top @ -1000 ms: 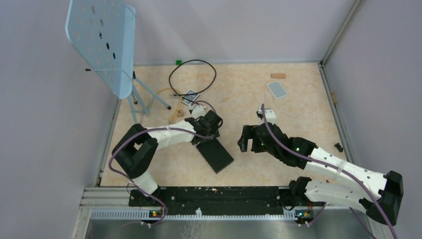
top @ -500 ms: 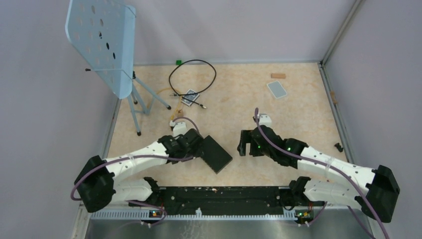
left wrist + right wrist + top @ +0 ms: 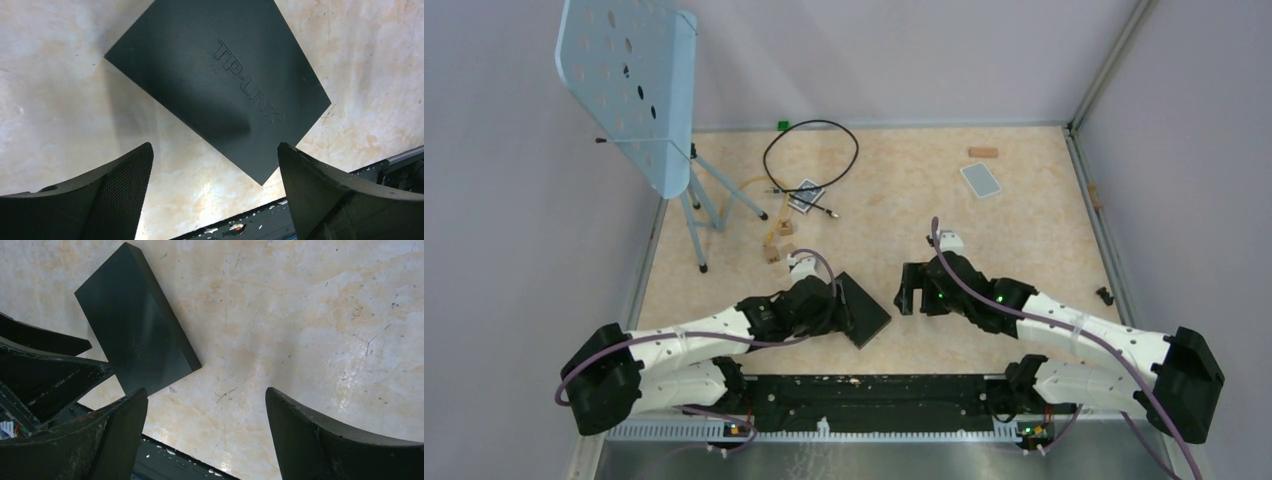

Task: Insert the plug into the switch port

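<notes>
Switch box [image 3: 869, 315], flat matte black, lies on the worktop [image 3: 984, 230] near the front edge, turned diagonal. Its top face reads TP-LINK in the L wrist view. The port can't be made out in any view; the long side seen from the R wrist looks plain.

L claw [image 3: 839, 305] hovers over the box's left part w/ jaws spread wide, gripping nothing. In its own view the box's near corner points into the gap, no contact visible.

R claw [image 3: 911, 290] sits just right of the box, apart from it, jaws likewise wide & empty, bare worktop under it.

Black cable [image 3: 810, 150] lies in a loop at the far side, well apart from box & both claws. Its ends lie by a patterned playing card [image 3: 807, 193]; the plug is too small to tell.

Also there: blue perforated stand [image 3: 629, 80] far left, grey-blue card [image 3: 981, 180] far right, small wood blocks [image 3: 774, 250] ahead of the L arm.
</notes>
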Controlling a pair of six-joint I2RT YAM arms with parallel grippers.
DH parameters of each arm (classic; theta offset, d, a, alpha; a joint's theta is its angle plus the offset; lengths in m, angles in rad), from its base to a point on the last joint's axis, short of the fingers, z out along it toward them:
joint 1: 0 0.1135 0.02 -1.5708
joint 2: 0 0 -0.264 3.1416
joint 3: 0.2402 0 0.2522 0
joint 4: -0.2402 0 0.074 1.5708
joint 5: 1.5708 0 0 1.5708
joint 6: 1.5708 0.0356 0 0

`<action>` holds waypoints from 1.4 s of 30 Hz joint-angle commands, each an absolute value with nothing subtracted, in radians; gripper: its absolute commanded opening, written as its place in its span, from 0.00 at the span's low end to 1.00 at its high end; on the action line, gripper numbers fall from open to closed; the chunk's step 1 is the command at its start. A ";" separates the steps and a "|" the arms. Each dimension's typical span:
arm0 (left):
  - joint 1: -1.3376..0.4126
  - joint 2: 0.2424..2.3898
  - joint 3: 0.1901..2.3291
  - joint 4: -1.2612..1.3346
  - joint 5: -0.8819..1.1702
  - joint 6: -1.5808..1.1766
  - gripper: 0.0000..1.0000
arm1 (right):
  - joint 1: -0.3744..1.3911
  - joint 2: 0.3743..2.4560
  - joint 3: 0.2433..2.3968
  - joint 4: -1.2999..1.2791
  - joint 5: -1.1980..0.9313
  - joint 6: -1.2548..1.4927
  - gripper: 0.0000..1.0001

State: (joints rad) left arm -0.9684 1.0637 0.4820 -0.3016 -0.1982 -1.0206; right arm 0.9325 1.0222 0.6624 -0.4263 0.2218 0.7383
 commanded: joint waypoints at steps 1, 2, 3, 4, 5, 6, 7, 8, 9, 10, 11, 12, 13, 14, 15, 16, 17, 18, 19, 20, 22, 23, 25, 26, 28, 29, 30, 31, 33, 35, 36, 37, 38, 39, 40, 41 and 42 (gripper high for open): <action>-0.973 1.132 0.466 -0.182 -0.155 -1.025 0.98 | 0.924 1.000 0.652 -0.388 0.206 0.757 0.86; -0.974 1.146 0.463 -0.167 -0.142 -1.027 0.97 | 0.924 1.000 0.653 -0.387 0.201 0.753 0.86; -0.976 1.159 0.457 -0.150 -0.132 -1.029 0.96 | 0.923 1.001 0.653 -0.385 0.194 0.750 0.86; -0.978 1.167 0.450 -0.125 -0.126 -1.030 0.95 | 0.924 1.002 0.651 -0.378 0.189 0.748 0.86; -0.979 1.172 0.444 -0.111 -0.121 -1.031 0.95 | 0.924 1.002 0.646 -0.372 0.182 0.746 0.86; -0.978 1.179 0.442 -0.101 -0.122 -1.029 0.94 | 0.923 1.003 0.641 -0.366 0.177 0.747 0.86; -0.979 1.185 0.443 -0.098 -0.126 -1.026 0.94 | 0.923 1.003 0.638 -0.363 0.169 0.751 0.86; -0.978 1.193 0.446 -0.095 -0.130 -1.022 0.93 | 0.923 1.003 0.635 -0.361 0.166 0.755 0.86; -0.979 1.200 0.448 -0.083 -0.133 -1.015 0.93 | 0.923 1.001 0.631 -0.359 0.162 0.759 0.86; -0.979 1.210 0.450 -0.066 -0.131 -1.008 0.91 | 0.924 0.997 0.627 -0.358 0.160 0.760 0.86; -0.979 1.225 0.456 -0.051 -0.127 -1.000 0.91 | 0.924 0.992 0.625 -0.358 0.158 0.763 0.86; -0.979 1.243 0.468 -0.042 -0.124 -0.994 0.89 | 0.924 0.987 0.624 -0.360 0.157 0.765 0.86; -0.979 1.268 0.488 -0.038 -0.123 -0.988 0.88 | 0.923 0.981 0.625 -0.364 0.156 0.765 0.86; -0.979 1.293 0.505 -0.037 -0.124 -0.983 0.87 | 0.924 0.975 0.627 -0.370 0.158 0.765 0.86; -0.979 1.321 0.525 -0.039 -0.128 -0.977 0.85 | 0.924 0.967 0.628 -0.380 0.165 0.768 0.86; -0.979 1.351 0.544 -0.040 -0.136 -0.968 0.84 | 0.923 0.958 0.627 -0.386 0.171 0.772 0.86; -0.978 1.379 0.566 -0.043 -0.145 -0.961 0.84 | 0.924 0.948 0.625 -0.392 0.177 0.776 0.86; -0.977 1.408 0.587 -0.043 -0.151 -0.951 0.84 | 0.924 0.939 0.621 -0.396 0.180 0.778 0.86; -0.976 1.437 0.608 -0.037 -0.150 -0.934 0.84 | 0.923 0.930 0.616 -0.399 0.178 0.781 0.86; -0.975 1.464 0.634 -0.034 -0.146 -0.906 0.84 | 0.923 0.922 0.611 -0.402 0.178 0.784 0.86; -0.974 1.516 0.686 -0.032 -0.142 -0.868 0.84 | 0.923 0.906 0.602 -0.412 0.175 0.788 0.86; -0.974 1.551 0.711 -0.034 -0.143 -0.850 0.84 | 0.923 0.899 0.596 -0.417 0.176 0.793 0.86; -0.970 1.598 0.766 -0.045 -0.145 -0.814 0.84 | 0.923 0.880 0.585 -0.427 0.182 0.801 0.86; -0.966 1.619 0.791 -0.052 -0.147 -0.798 0.84 | 0.924 0.871 0.580 -0.433 0.188 0.808 0.86; -0.954 1.655 0.840 -0.074 -0.150 -0.776 0.84 | 0.923 0.851 0.570 -0.445 0.202 0.822 0.86; -0.946 1.667 0.859 -0.088 -0.150 -0.770 0.83 | 0.923 0.842 0.567 -0.449 0.209 0.829 0.86; -0.939 1.673 0.874 -0.103 -0.151 -0.767 0.83 | 0.922 0.835 0.563 -0.454 0.214 0.836 0.86; -0.934 1.672 0.881 -0.111 -0.157 -0.762 0.83 | 0.922 0.829 0.557 -0.457 0.220 0.847 0.86; -0.929 1.652 0.881 -0.124 -0.180 -0.755 0.85 | 0.923 0.823 0.545 -0.459 0.232 0.871 0.86; -0.926 1.620 0.873 -0.143 -0.201 -0.746 0.89 | 0.921 0.824 0.530 -0.458 0.241 0.895 0.85; -0.925 1.601 0.867 -0.155 -0.211 -0.743 0.90 | 0.919 0.827 0.521 -0.454 0.242 0.903 0.86; -0.925 1.581 0.859 -0.169 -0.222 -0.740 0.90 | 0.918 0.830 0.514 -0.448 0.241 0.911 0.85; -0.925 1.562 0.850 -0.180 -0.232 -0.737 0.91 | 0.916 0.835 0.506 -0.441 0.240 0.919 0.85; -0.925 1.541 0.839 -0.189 -0.240 -0.737 0.92 | 0.915 0.839 0.498 -0.433 0.235 0.925 0.85; -0.925 1.520 0.828 -0.200 -0.249 -0.736 0.93 | 0.913 0.844 0.493 -0.421 0.228 0.927 0.85; -0.924 1.498 0.817 -0.209 -0.259 -0.735 0.93 | 0.911 0.848 0.488 -0.410 0.218 0.932 0.84; -0.923 1.476 0.807 -0.218 -0.268 -0.734 0.94 | 0.910 0.853 0.485 -0.401 0.212 0.938 0.84</action>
